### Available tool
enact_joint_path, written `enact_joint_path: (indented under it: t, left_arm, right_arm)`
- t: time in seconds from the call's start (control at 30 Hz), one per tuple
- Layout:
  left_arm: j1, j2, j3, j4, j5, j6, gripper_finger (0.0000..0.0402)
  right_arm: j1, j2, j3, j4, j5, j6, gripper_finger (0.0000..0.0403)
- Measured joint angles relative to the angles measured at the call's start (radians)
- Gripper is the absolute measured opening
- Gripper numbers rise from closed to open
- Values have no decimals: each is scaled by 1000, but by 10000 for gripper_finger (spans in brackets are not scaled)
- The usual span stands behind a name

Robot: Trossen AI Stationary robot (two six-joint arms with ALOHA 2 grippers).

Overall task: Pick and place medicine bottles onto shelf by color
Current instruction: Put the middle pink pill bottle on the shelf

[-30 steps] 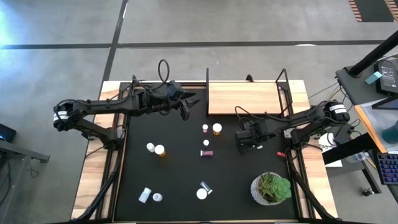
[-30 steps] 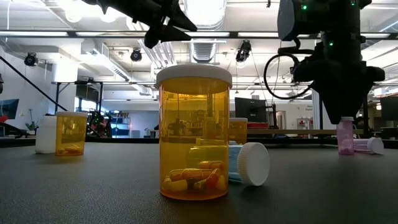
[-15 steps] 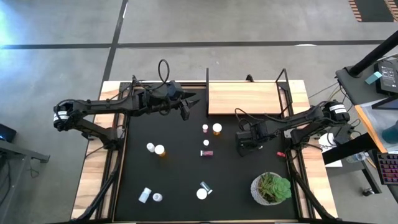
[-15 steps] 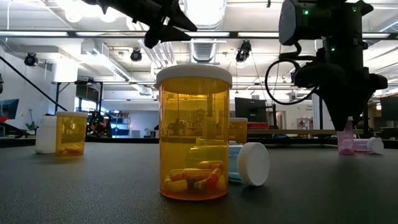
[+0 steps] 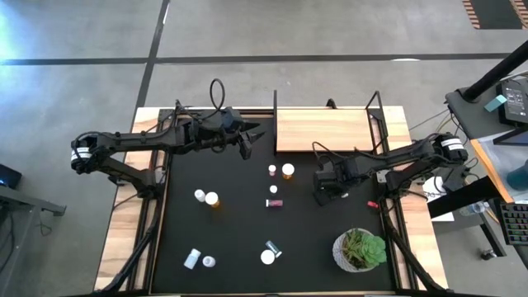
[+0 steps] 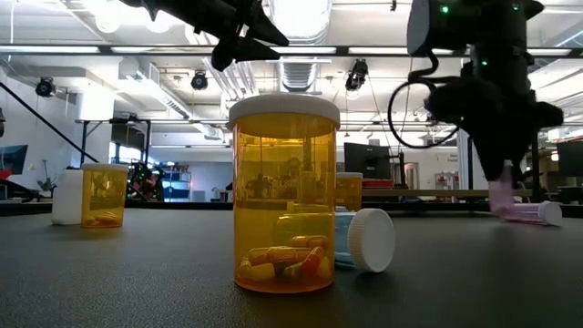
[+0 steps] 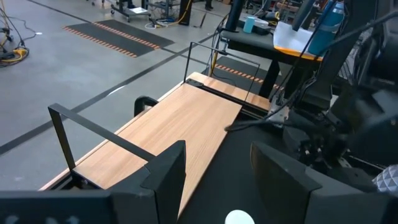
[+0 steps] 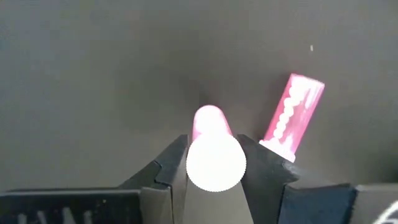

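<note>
My right gripper (image 8: 214,171) points down over the black mat's right part (image 5: 323,190), shut on a small pink medicine bottle (image 8: 208,123) with a white cap. A second pink bottle (image 8: 292,118) lies on its side on the mat just beside it. Other bottles stand on the mat: an orange one (image 5: 288,171), a white one (image 5: 200,195) beside another orange one (image 5: 213,199). The light-wood shelf (image 5: 322,130) lies at the far edge. My left gripper (image 7: 214,180) hangs open in the air left of the shelf (image 5: 246,147), with nothing between its fingers. My right gripper pinches the pink bottle's white cap (image 8: 216,163) between its two fingers, one on either side. The fingers come from above, pointing down. The bottle hangs tilted below them (image 6: 503,194); whether its bottom rests on the mat, I cannot tell.
A green potted plant (image 5: 360,249) stands at the mat's near right corner. A dark red bottle (image 5: 274,202) lies mid-mat, and more bottles sit near the front edge. Thin black posts (image 5: 375,115) rise at the shelf's ends.
My right gripper has shut on the cap of the pink bottle, which stood upright on the mat a second ago. The bottle now leans over, its bottom swung away from the lying pink bottle.
</note>
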Motion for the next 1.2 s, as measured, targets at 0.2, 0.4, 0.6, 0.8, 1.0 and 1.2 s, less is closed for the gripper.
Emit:
enact_joint_path:
  t: [0.2,0.4,0.6,0.8,1.0,1.2]
  left_arm:
    - [0,0,0,-4,0,0,164]
    - [0,0,0,-68,1,0,164]
    - [0,0,0,-106,1,0,164]
    - [12,0,1,-65,0,8,164]
    - [37,0,3,26,-1,9,164]
    - [57,0,7,147,-23,9,164]
  right_arm:
    - [-86,-19,63,-35,-3,-81,114]
    - [-216,-14,142,-134,-3,-293,114]
    - [-405,-14,218,-190,-5,-613,114]
    - [-612,-14,267,-211,-6,-994,113]
    - [-819,-14,261,-216,-6,-1291,112]
    - [-984,0,253,-203,-6,-1424,113]
